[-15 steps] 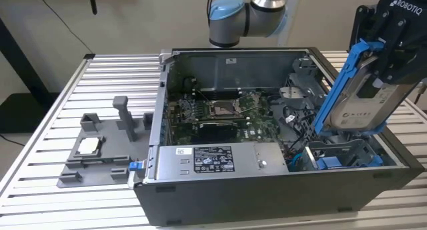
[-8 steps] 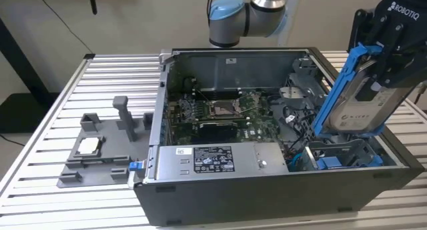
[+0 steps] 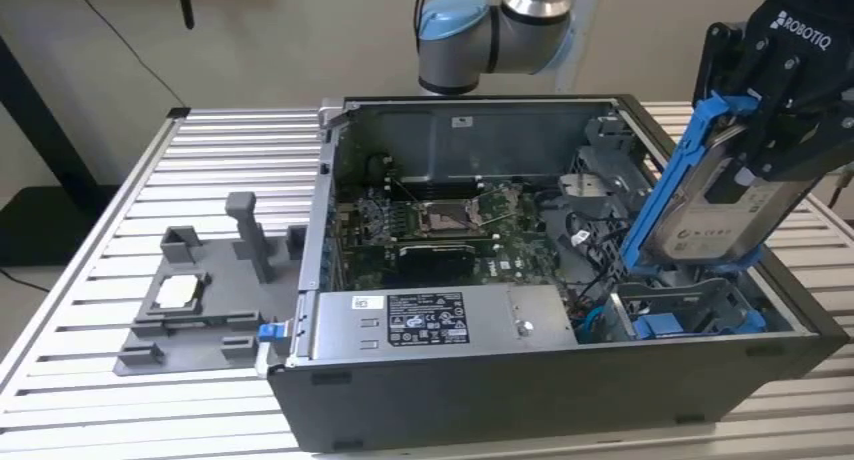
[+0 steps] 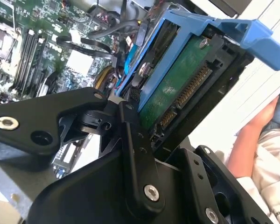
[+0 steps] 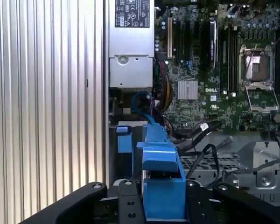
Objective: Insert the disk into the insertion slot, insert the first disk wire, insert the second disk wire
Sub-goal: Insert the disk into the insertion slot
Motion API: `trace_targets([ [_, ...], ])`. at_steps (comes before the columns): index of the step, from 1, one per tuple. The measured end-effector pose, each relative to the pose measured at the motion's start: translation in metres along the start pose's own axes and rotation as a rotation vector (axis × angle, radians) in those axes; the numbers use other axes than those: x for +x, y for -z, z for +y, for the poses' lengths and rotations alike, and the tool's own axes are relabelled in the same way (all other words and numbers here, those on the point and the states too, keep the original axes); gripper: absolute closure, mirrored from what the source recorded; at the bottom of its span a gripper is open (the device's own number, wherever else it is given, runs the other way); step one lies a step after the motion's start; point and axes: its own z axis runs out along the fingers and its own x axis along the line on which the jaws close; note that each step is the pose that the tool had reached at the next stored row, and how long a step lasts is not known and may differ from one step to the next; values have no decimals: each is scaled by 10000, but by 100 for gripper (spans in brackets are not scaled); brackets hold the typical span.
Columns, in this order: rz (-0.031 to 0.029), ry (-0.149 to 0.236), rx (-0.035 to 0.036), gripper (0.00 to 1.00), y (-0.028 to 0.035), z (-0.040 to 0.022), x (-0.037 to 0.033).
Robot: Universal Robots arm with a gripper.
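**A:** Where's the disk (image 3: 705,215)?

**B:** In the air over the open computer case (image 3: 534,400), at the exterior view's right. The jaws of the gripper (image 3: 750,155) are clenched across its blue frame (image 4: 214,28). It stands on end and is tilted. Its lower end is just above the slot (image 3: 674,315).

**A:** Seated?

**B:** No. The lower end is near the slot's blue edges. I cannot tell whether they touch.

**A:** Wires?

**B:** Black cables (image 5: 198,135) lie loose beside the slot, over the circuit board (image 3: 441,220). Nothing is plugged in. The disk's connector (image 4: 191,88) shows bare in the second wrist view, at the gripped end.

**A:** How to do this step well?

**B:** My judgement:
- Take the tilt out first, so the frame's sides run parallel to the slot's walls.
- Lower it slowly and straight. A skewed corner would likely jam on the blue edges.
- Hold a firm grip, because plastic frames slip.
- Watch the loose cables, which could get trapped underneath.

**A:** Surroundings?

**B:** The grey power box (image 3: 427,325) sits just beside the slot and is not in the way. A person's arm (image 4: 261,140) is outside the case. The case rests on the slatted tabletop (image 3: 134,420).
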Motion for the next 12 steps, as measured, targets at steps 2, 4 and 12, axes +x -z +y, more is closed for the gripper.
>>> trace_targets([
  [2,-2,1,-3,67,-8,-4,15],
  [4,-2,0,-10,67,-16,-9,29],
  [12,-1,0,-49,67,-53,-27,107],
])
